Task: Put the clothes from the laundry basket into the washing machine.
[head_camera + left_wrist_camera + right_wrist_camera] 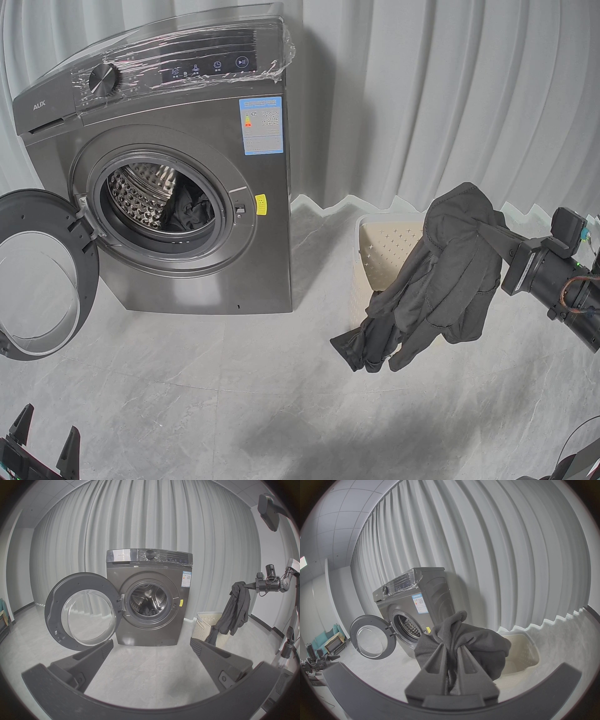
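A grey front-loading washing machine [187, 187] stands at the left with its round door [37, 275] swung wide open. Dark clothing [187, 212] lies inside the drum. A cream laundry basket [384, 250] sits on the floor to the machine's right. My right gripper [451, 650] is shut on a dark grey garment [437, 275], held up so it hangs over the basket with its lower end trailing near the floor. My left gripper [150, 648] is low at the front left, open with nothing between its fingers, facing the machine.
White curtains [437, 94] run behind the machine and basket. The grey tiled floor [250, 400] between me and the machine is bare. The open door [81, 611] juts out to the machine's left.
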Controlling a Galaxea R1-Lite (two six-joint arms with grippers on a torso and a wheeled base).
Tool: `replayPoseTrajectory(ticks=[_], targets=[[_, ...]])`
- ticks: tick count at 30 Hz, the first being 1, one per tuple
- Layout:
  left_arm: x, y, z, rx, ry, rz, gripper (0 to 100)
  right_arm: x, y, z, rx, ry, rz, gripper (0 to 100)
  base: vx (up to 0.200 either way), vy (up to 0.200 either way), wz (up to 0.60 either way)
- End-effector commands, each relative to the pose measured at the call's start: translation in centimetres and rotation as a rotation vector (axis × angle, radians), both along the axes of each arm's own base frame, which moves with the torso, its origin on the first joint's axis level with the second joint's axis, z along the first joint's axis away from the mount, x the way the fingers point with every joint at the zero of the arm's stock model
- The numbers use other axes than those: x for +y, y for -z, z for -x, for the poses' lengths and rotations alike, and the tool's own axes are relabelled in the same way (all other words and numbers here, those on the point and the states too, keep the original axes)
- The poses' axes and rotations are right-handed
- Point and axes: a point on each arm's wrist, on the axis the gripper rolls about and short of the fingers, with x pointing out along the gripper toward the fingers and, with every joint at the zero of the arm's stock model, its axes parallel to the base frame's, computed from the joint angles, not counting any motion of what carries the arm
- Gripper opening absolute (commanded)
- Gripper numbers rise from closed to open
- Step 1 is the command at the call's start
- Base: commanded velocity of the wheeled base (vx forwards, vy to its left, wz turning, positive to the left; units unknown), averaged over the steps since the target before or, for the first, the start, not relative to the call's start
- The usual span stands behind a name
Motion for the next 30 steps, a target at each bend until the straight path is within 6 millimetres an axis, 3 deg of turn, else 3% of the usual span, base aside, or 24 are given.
replayPoseTrajectory(ticks=[1, 30], targets=[[0.00, 0.44, 0.00, 0.000, -0.003, 0.002, 100, 0.06, 0.00, 0.20, -0.001, -0.009, -0.001, 0, 0.000, 0.200, 0.00], [0.00, 0.44, 0.00, 0.000, -0.003, 0.004, 100, 0.65, 0.24, 0.80, 0.000, -0.062, -0.002, 0, 0.000, 0.200, 0.00]])
